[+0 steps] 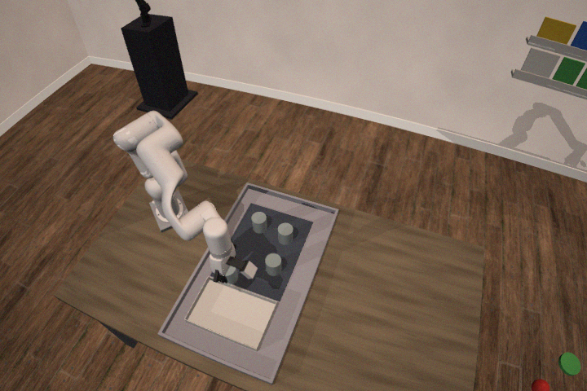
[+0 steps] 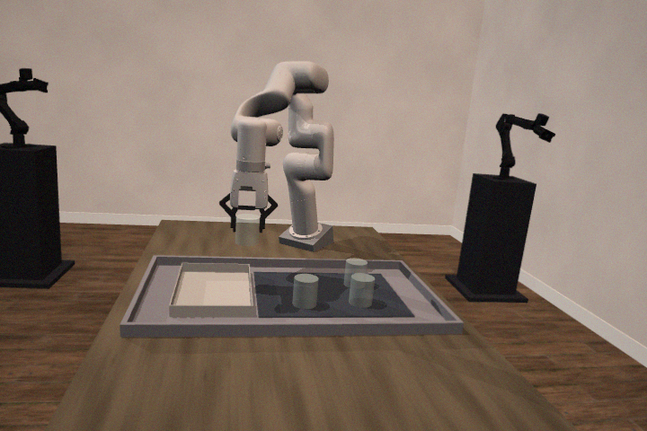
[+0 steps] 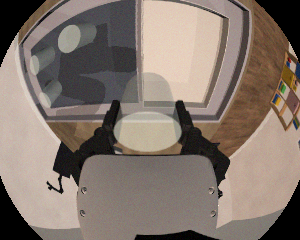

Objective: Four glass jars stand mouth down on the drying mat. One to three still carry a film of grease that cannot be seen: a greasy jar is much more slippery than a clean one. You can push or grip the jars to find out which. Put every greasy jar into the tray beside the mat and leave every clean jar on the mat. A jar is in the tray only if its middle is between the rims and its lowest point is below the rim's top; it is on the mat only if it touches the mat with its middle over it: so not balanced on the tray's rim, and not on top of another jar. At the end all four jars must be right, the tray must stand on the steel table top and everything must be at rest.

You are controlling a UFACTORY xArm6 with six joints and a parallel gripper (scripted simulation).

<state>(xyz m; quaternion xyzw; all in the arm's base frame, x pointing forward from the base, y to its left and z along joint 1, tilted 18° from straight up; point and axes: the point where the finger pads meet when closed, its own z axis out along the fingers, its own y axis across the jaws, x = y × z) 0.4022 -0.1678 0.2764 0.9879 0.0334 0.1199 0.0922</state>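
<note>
My gripper (image 1: 224, 275) (image 2: 247, 227) (image 3: 147, 108) is shut on a pale glass jar (image 1: 232, 274) (image 2: 247, 234) (image 3: 146, 130) and holds it mouth down, well above the steel table top (image 1: 302, 295) (image 2: 141, 314). It hangs on the arm's side, about where the dark drying mat (image 1: 301, 239) (image 2: 390, 304) (image 3: 117, 34) meets the cream tray (image 1: 229, 318) (image 2: 212, 292) (image 3: 184, 47). The tray is empty. Three jars stand on the mat: one (image 1: 258, 221) (image 2: 355, 269), another (image 1: 284, 233) (image 2: 361, 290) and a third (image 1: 273, 264) (image 2: 305, 291).
The steel top has a raised rim all round and lies on a wooden table. The arm's base (image 2: 305, 237) stands behind it. Black pedestals (image 2: 19, 208) (image 2: 494, 233) (image 1: 156, 64) with small arms stand on the floor around the table.
</note>
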